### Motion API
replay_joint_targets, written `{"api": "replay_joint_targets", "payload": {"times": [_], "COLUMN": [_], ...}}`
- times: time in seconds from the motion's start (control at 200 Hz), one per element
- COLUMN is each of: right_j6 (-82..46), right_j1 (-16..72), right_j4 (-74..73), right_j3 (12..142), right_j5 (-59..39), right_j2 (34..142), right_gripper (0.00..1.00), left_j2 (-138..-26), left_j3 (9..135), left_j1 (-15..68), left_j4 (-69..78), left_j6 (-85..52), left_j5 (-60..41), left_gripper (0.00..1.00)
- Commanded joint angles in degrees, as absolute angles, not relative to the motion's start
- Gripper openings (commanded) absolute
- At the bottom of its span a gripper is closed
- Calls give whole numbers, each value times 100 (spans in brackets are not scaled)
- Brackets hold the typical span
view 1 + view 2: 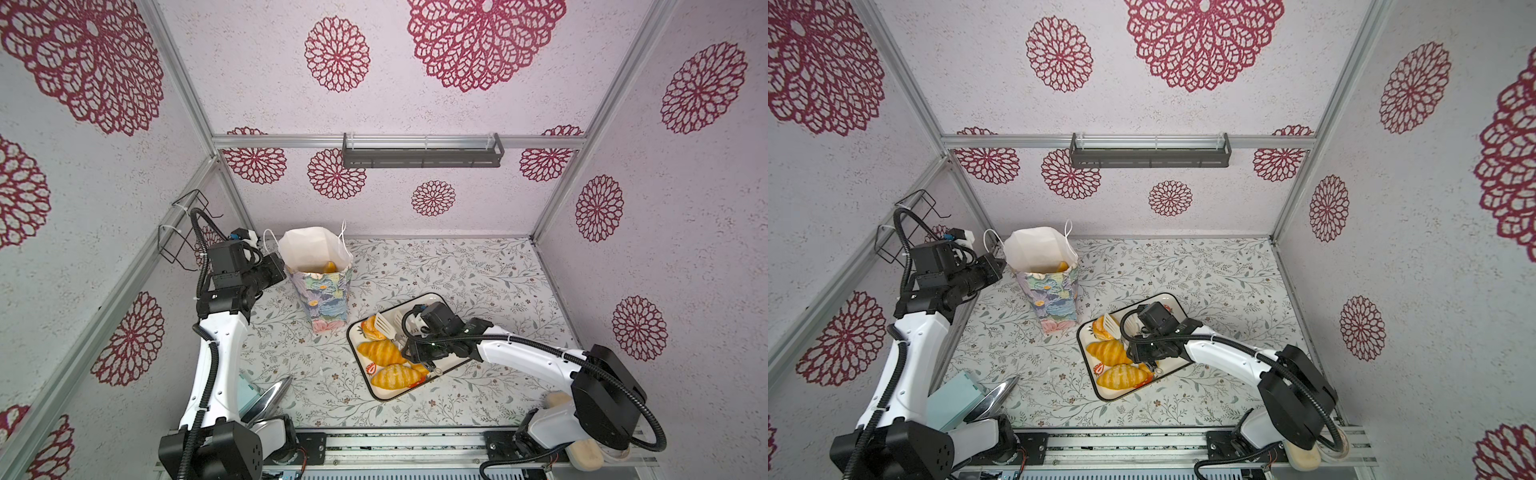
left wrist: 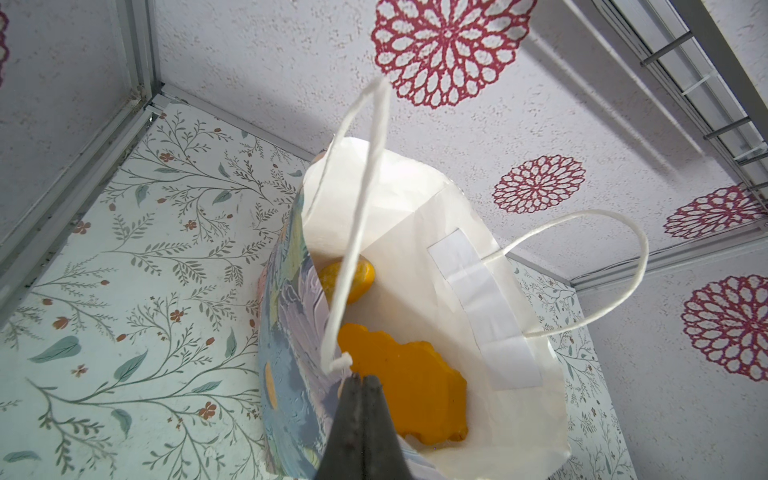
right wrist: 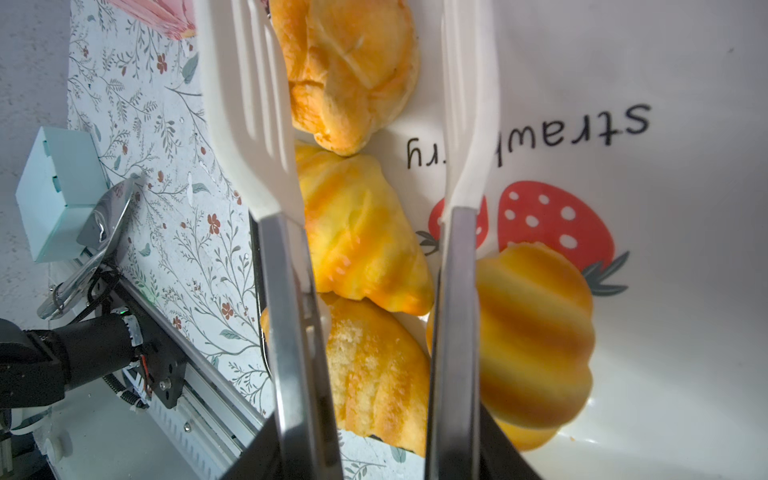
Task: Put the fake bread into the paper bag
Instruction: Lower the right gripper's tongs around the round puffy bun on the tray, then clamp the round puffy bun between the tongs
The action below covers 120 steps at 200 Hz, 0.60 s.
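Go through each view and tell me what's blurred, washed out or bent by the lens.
Both top views: sharp, evenly lit, but the wide lens splays the frame posts outward. Left wrist view: left gripper a dark soft blur, paper bag lining nearly washed out. Right wrist view: tongs and nearest ridged roll out of focus, tray print crisp.

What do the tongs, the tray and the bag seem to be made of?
The tongs: shiny metal arms with matte white slotted tips, probably plastic or silicone. The tray: glossy cream surface with printed strawberries, perhaps ceramic or melamine. The bag: paper, creased matte white inside, with cord handles.
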<state>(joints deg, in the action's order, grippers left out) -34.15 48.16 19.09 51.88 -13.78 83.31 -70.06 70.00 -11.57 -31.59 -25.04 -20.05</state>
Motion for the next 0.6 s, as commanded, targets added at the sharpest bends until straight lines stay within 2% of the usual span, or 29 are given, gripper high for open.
{"api": "replay_joint_targets", "payload": {"times": [0.0, 0.425, 0.595], "right_j6": [-3464, -3412, -3424], "right_j1": [4773, 4768, 4746], "right_j4": [1775, 1605, 1571], "right_j3": [5187, 5335, 5325], "right_j5": [-1433, -1521, -1529], "right_j2": [8321, 8569, 8574], "right_gripper": [50, 49, 45], "left_j2": [-6987, -6979, -6976], "left_j3": [6952, 6952, 6952], "left_j1": [-1139, -1143, -1151], "left_j4": [-3037, -3041, -3041], "left_j6": [-2447, -2440, -2431], "left_j5": [-1972, -1965, -1961], "left_gripper": [0, 0, 0]}}
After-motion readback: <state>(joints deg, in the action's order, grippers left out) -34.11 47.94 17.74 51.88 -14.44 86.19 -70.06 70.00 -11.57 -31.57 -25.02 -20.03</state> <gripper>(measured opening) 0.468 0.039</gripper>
